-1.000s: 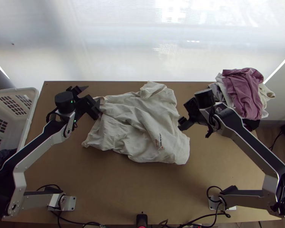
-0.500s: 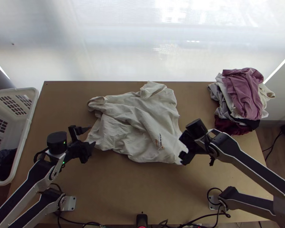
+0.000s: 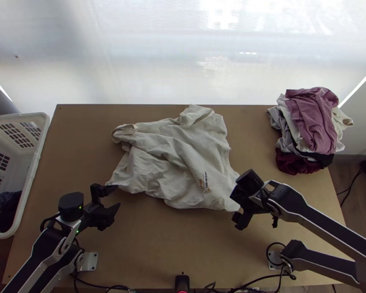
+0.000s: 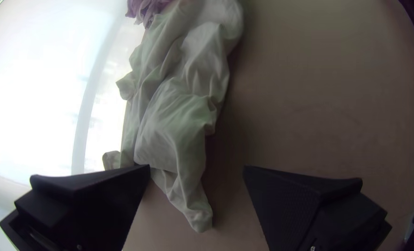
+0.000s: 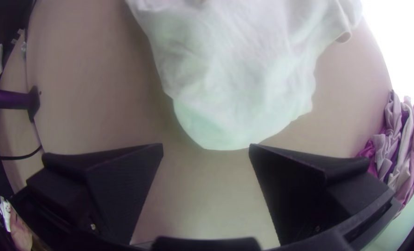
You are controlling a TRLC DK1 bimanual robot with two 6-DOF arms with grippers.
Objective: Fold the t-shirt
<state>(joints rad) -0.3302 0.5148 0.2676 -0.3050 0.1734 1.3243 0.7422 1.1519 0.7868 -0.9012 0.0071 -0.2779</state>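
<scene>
Lying spread but rumpled, slightly towards twelve o'clock from the middle of the light wooden table (image 3: 149, 244), the off-white fabric t-shirt (image 3: 175, 161) has creases running across its body and a small dark print (image 3: 204, 180) towards its four o'clock. Bunched cloth ends stick out at its one and ten o'clock. Off its eight o'clock corner is the black left gripper (image 3: 117, 196), its two flat fingers parted wide with nothing clamped; whether one brushes the cloth, I cannot tell. Near the shirt's five o'clock corner, the black right gripper (image 3: 235, 211) is likewise wide and holding nothing. Mauve, white, grey and maroon clothes (image 3: 312, 117) are heaped at the table's two o'clock; a white plastic basket (image 3: 40, 146) stands at nine.
</scene>
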